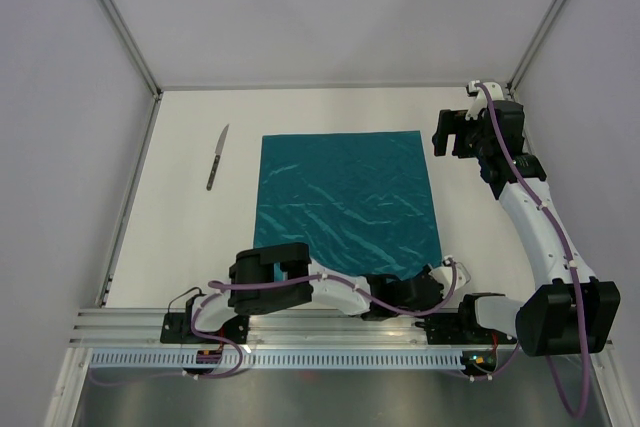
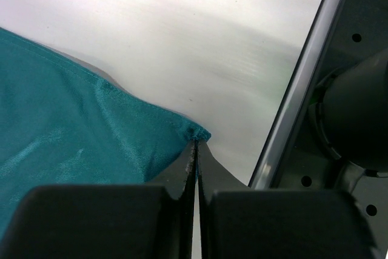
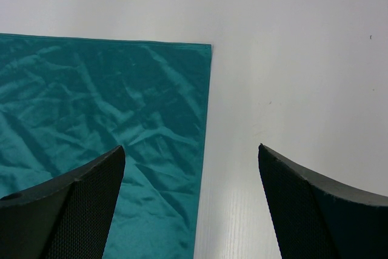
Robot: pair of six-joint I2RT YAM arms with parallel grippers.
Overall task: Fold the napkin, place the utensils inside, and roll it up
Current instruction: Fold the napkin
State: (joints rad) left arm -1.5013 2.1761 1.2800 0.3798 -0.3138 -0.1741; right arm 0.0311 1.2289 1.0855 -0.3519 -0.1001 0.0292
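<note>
White bench (image 1: 200, 237) boxed in by pale walls (image 1: 330, 7) fills the overhead view, with both arm bases bolted along its near edge.

Nearest the bases, the left arm lies low across the front and ends at the near right corner of the napkin (image 1: 345, 202). The left claw (image 1: 440, 270) is pressed fully together there. Its wrist view shows the tips (image 2: 197, 147) meeting with the teal corner (image 2: 73, 125) pinched between them, and the cloth bunches slightly at that spot. A metal rail (image 2: 303, 77) runs just beside it.

Beyond that corner, the napkin is spread flat and creased in the middle of the bench, one layer, edges roughly square to the walls.

Further back on the left, a knife (image 1: 218, 157) lies well apart from the cloth, its blade pointing toward the far wall.

At the far right, the right claw (image 1: 442, 137) is above the bench by the napkin's far right corner. Its fingers (image 3: 79, 204) are spread wide with nothing between them but cloth (image 3: 103, 89) and bare bench (image 3: 303, 59) below.
</note>
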